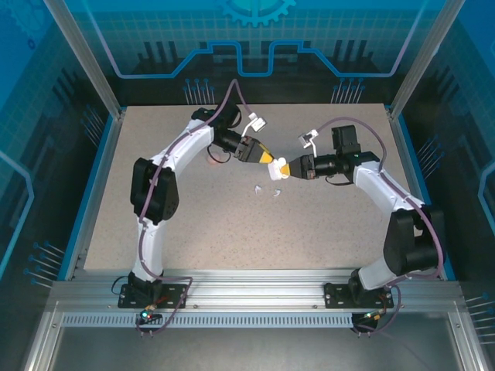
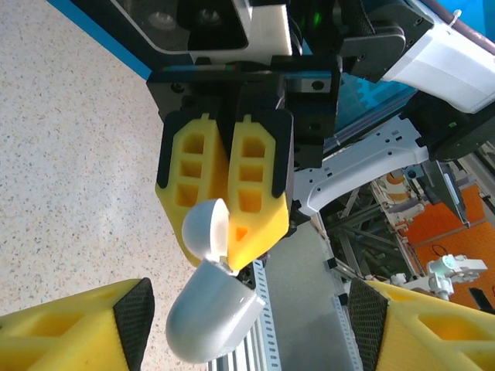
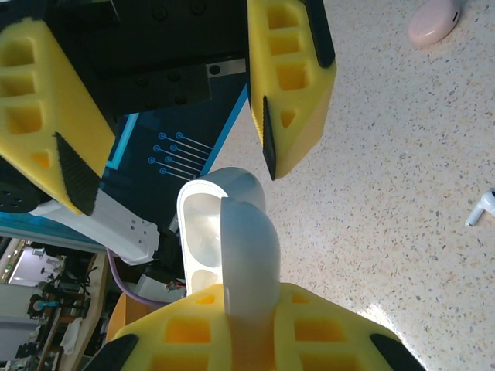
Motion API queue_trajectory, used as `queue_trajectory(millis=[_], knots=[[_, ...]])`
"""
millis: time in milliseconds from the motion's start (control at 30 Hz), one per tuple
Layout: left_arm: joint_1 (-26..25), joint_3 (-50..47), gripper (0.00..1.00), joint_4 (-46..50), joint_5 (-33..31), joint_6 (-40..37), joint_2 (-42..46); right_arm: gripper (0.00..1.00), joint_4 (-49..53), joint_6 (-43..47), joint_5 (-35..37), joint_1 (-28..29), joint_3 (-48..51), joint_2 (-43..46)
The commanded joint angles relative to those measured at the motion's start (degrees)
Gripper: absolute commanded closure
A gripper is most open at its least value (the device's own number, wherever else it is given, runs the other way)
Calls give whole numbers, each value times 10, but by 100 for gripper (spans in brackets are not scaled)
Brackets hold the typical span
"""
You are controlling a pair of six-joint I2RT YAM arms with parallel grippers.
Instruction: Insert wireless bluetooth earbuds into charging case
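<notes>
Nearest the arm bases, two white earbuds lay loose on the speckled table, close to each other and just nearer than the two grippers; neither sat in the case. In the right wrist view one of them rested on the tabletop at the right edge, well apart from the fingers.

Just beyond them the right gripper was closed tight on the white charging case and held it clear of the table. The lid stood open on its hinge, and the right wrist view looked into the hollow cavities of the case. Which half of the case the pads pinched could not be told for certain.

Facing it from the other side, the left gripper had its jaws apart and held nothing. Its yellow fingers stood one on either side of the case, with a gap between each pad and the white shell.

Farther back, beside the left arm's wrist, a pale pink rounded object rested on the table, apart from both grippers
</notes>
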State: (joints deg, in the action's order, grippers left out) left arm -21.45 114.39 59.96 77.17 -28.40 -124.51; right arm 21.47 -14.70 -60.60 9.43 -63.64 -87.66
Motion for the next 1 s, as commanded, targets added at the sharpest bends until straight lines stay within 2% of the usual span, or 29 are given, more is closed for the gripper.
queue_trajectory(millis=[0,233,400,700,967], knots=[[5,34,31,65,37,-54,-28,89,19,14,-31,-8,-23,-11],[3,72,31,84,54,-60,-59,90,24,19,-35,-8,-28,-17],[1,85,33,128,75,-101,-63,90,12,12,-36,-8,-31,-26],[-20,91,41,161,67,-127,-71,90,9,8,-34,-8,-42,-32],[-20,96,52,184,68,-145,-77,90,13,9,-28,-9,-41,-30]])
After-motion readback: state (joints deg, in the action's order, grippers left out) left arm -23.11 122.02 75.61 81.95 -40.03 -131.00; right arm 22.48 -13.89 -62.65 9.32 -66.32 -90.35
